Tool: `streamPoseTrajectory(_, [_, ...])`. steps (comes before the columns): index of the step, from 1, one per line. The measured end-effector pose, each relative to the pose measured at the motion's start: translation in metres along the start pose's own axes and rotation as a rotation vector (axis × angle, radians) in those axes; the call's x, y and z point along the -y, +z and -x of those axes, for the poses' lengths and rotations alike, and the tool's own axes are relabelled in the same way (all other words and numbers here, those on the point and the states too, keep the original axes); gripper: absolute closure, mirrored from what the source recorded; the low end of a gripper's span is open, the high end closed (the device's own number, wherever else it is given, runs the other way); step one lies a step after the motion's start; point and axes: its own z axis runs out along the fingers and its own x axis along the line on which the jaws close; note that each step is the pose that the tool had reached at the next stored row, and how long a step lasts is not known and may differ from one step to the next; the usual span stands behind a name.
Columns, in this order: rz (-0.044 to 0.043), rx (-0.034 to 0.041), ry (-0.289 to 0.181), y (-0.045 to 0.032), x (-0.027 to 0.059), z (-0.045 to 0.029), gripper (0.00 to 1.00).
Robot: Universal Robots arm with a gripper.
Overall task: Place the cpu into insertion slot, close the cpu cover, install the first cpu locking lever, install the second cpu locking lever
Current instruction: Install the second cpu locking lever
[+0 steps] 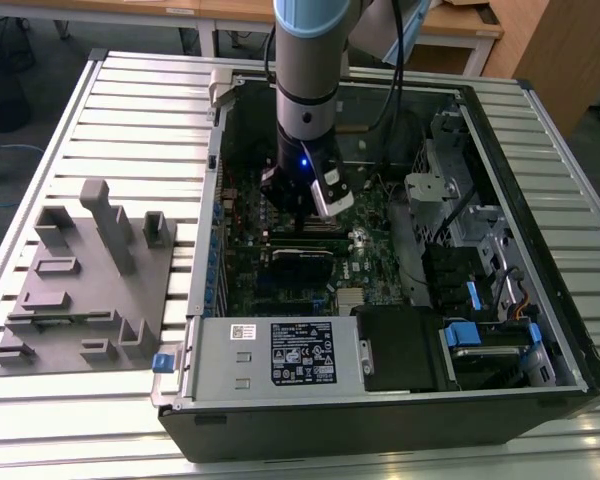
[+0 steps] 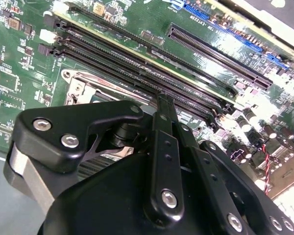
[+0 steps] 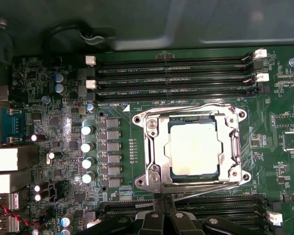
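First wrist view, cpu (image 3: 194, 148) seated under closed cpu cover (image 3: 192, 149), jaws (image 3: 161, 204) clenched together, tips fully in view.

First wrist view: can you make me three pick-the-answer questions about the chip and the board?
1. Where is the cpu?
A) on the floor
B) seated on the motherboard
C) on a chair

2. What colour is the motherboard?
A) red
B) white
C) green

3. How is the cpu cover?
A) standing up open
B) lying flat around the cpu
C) taken off

Answers:
1 B, the silver chip sits on the board, inside the metal frame.
2 C, the board is green all around the chip.
3 B, the frame lies flat, with the chip showing through its window.
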Motion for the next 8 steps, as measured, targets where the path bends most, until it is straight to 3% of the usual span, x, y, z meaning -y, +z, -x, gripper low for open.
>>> streamPoseTrajectory(8, [0.0001,0.0000,0.000,0.0014,0.0001,-0.0003,0.90])
